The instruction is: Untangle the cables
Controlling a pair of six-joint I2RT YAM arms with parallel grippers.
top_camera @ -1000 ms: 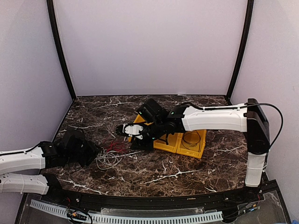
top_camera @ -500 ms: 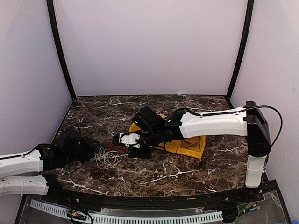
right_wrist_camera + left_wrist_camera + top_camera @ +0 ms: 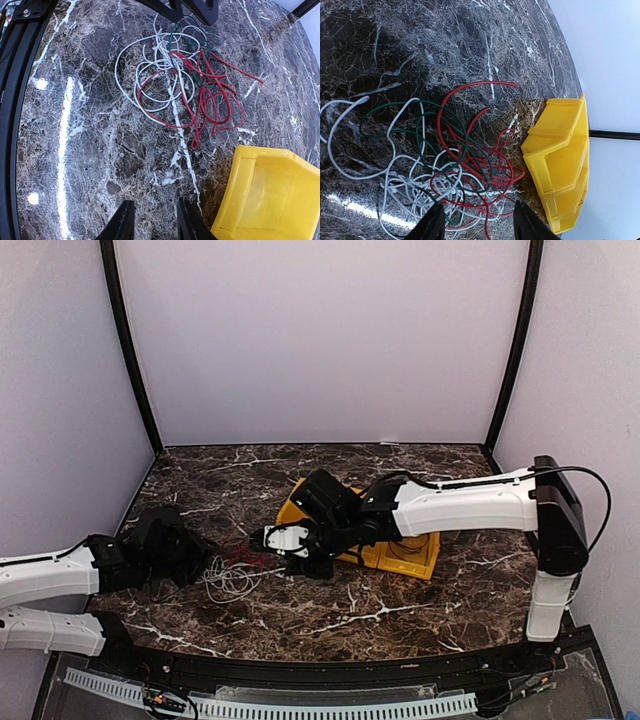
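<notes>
A tangle of thin cables lies on the marble table between my two grippers. It holds a white cable [image 3: 230, 583], a red cable [image 3: 246, 554] and a dark green cable [image 3: 385, 107], looped through each other. The left wrist view shows the white [image 3: 350, 172] and red [image 3: 451, 99] loops just ahead of my open, empty left gripper [image 3: 479, 226]. My left gripper [image 3: 197, 558] sits at the tangle's left edge. My right gripper [image 3: 272, 538] hovers open and empty right of the tangle, which lies ahead of it [image 3: 154, 222]. A dark cable loop [image 3: 415, 538] lies in the yellow bin.
A yellow bin [image 3: 412, 567] stands right of the tangle, partly under my right arm; it also shows in the left wrist view [image 3: 565, 150] and the right wrist view [image 3: 270, 195]. A black rail [image 3: 20, 55] runs along the table's near edge.
My right gripper swung left and down toward the tangle, then eased back slightly right. My left gripper crept up and right to the tangle's edge. The cables have not moved.
</notes>
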